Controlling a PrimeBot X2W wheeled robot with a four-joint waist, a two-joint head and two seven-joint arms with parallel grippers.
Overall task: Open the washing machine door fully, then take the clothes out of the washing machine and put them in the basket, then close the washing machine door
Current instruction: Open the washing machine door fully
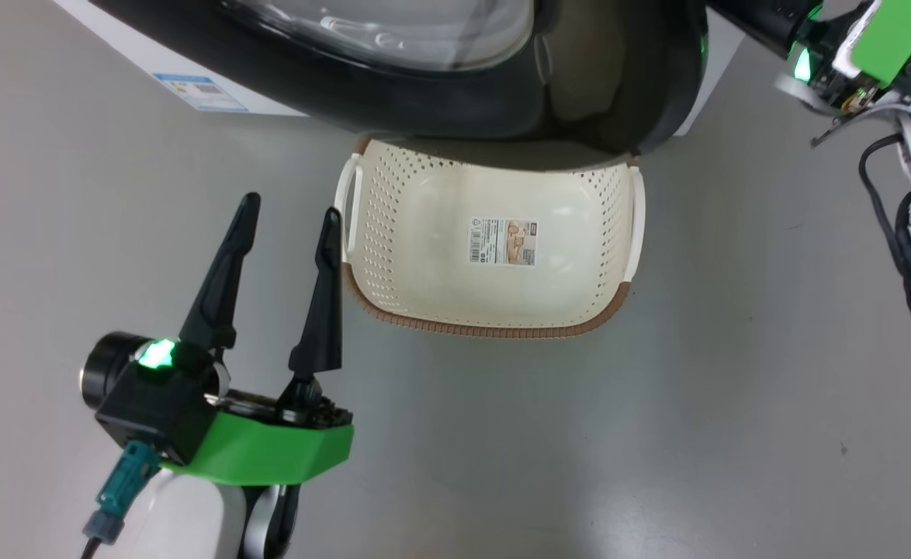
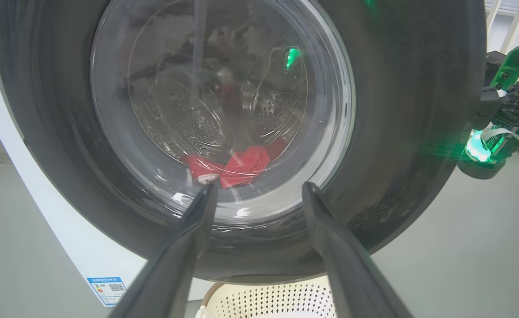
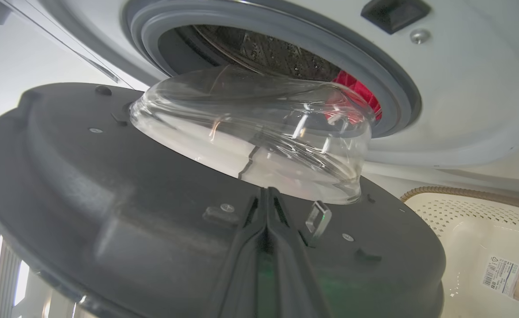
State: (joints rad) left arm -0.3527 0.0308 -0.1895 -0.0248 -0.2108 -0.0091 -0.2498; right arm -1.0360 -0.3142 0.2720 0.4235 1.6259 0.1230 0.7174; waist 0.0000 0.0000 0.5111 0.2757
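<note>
The right gripper's jaws are pressed flat together with nothing between them. The 2 fingers make 1 narrow prod that lies along the grey inner face of the washing machine door, its tip at the foot of the bulging glass bowl. That looks like a pose for pushing the door outward from behind, not for grasping it. Whether the tip actually presses on the plastic I cannot tell.

The door stands only partly swung. A gap shows between it and the grey rubber ring of the washing machine, so I judge the opening step to be in hand and unfinished.

The left gripper's jaws are spread wide and empty. It hangs over the floor just beside the left handle of the basket, fingers aimed at the door's outer face. It seems parked there, ready to reach in once the way is free.

The clothes lie low in the drum, a red heap seen through the window and past the door's edge.

The basket sits on the floor directly under the door, partly overhung by its black rim. It holds nothing, and its label sticker shows bare. That spot probably keeps the carry from drum to basket short. The overhang may hinder dropping garments in until the door is fully open.
</note>
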